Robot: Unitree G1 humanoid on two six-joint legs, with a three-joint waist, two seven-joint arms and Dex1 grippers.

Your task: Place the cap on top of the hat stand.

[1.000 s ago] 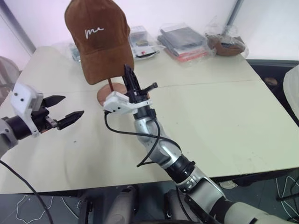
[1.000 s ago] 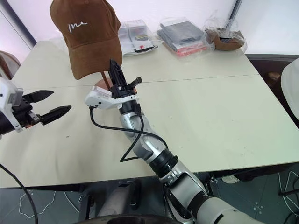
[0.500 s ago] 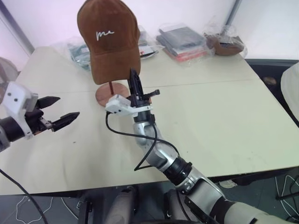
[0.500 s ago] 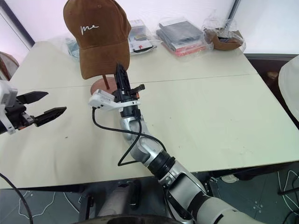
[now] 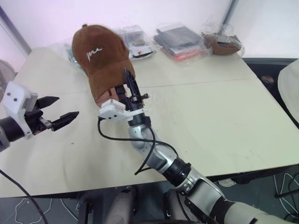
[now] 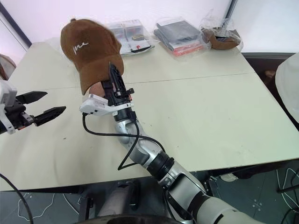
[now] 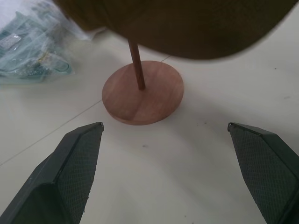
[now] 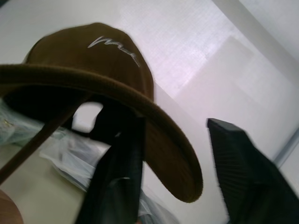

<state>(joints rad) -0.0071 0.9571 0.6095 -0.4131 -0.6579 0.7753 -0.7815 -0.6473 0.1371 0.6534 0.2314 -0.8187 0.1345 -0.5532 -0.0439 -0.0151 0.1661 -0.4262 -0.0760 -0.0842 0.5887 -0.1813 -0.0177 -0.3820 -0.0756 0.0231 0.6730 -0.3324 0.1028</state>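
Cap [image 6: 91, 53] sits draped over the hat stand [image 7: 142, 91], right pincer [image 8: 173, 186] spread around its brim gripping nothing, left pincer [image 5: 58, 113] open and empty, withdrawal remaining.

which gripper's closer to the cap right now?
Right. The right gripper sits at the brim of the cap, fingers open. The left gripper hangs open well off to the cap's left, lower down.

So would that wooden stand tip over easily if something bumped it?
Probably yes. The hat stand has only a thin rod rising from a flat round base, and the cap sits high on it, so it looks top-heavy. The base appears to rest loose on the table, so a low push might slide it instead.
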